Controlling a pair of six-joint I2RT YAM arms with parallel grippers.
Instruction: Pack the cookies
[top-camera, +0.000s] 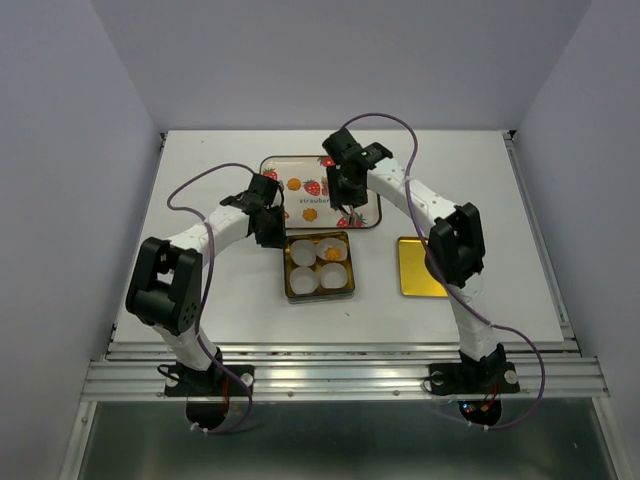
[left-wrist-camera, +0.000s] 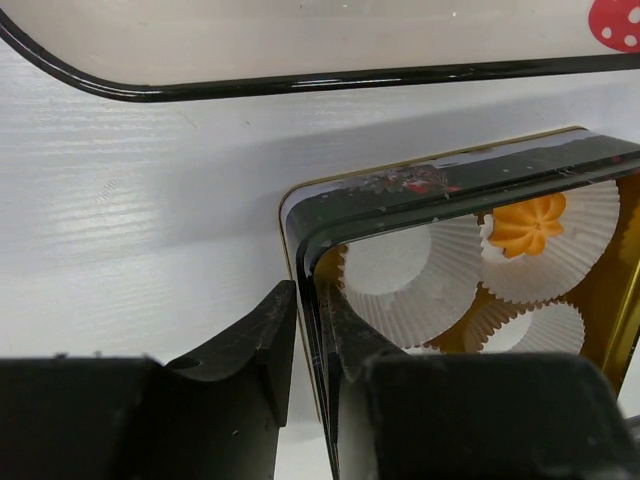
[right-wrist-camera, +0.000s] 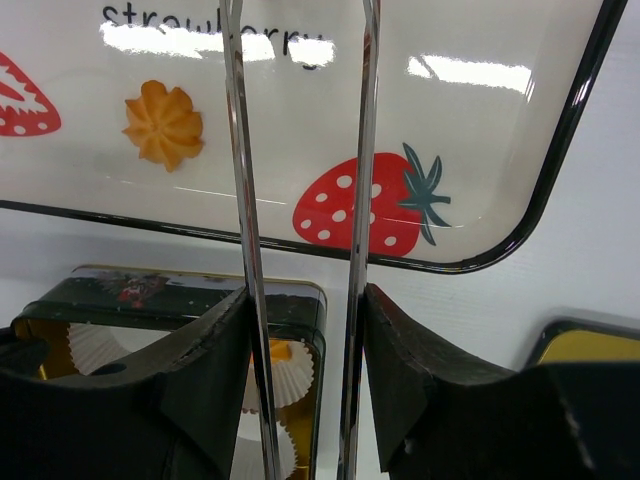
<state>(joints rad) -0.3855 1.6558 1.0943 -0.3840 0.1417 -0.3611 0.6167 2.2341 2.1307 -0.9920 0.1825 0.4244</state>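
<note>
1. The left gripper, centre-left in the overhead frame, is clamped on the left wall of a square dark metal tin with a gold interior. One black finger presses the outside of the wall and the other sits inside it.
2. Four white pleated paper cups fill the tin. One small round orange-yellow cookie with scalloped edges lies in the upper-right cup. The upper-left cup beside it shows only white paper in the left wrist view, and the two lower cups look white from overhead.
3. The right gripper hangs over the lower right of a white rounded-rectangle tray with a black rim and red strawberry prints. It is partly open around a pair of thin metal tongs, whose two arms stand apart and run out of the top of the right wrist frame.
4. Two more cookies rest on the tray, left of centre, one above the other. The lower one appears at the upper left of the right wrist frame, left of the tongs and untouched.
5. The tray lies just above the tin in the overhead frame, with a narrow strip of white table between them. A flat gold rectangular lid lies to the right of the tin, apart from it.
</note>
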